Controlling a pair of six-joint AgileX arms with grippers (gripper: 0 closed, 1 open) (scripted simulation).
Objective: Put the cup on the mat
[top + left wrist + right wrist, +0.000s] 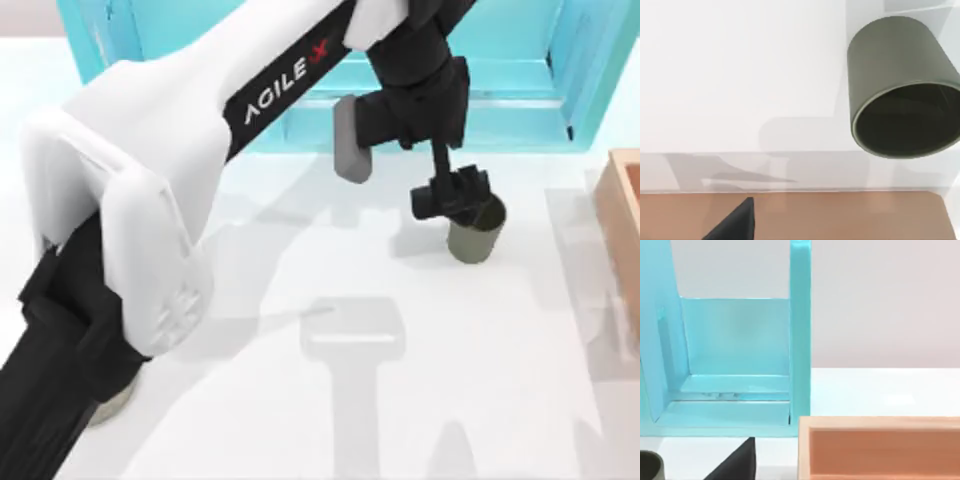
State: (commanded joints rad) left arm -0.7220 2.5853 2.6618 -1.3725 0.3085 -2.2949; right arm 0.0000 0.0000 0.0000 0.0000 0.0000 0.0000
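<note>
Olive-grey cylindrical cup (pixel 473 238), handleless and dark inside, stands upright on the white table (pixel 400 400), right of centre in the top view. My left gripper (pixel 452 197) — black, at the end of the white AgileX arm reaching across from the left — sits near the cup but clear of it. From the left wrist view the cup's (pixel 900 85) open mouth shows clearly. A sliver of mottled grey round mat (pixel 112 402) peeks out under the arm near the table's lower left, well apart from the cup. Behind stands a turquoise shelf-like frame (pixel 480 80), and a tan wooden box (pixel 622 230) lies at the right edge.
</note>
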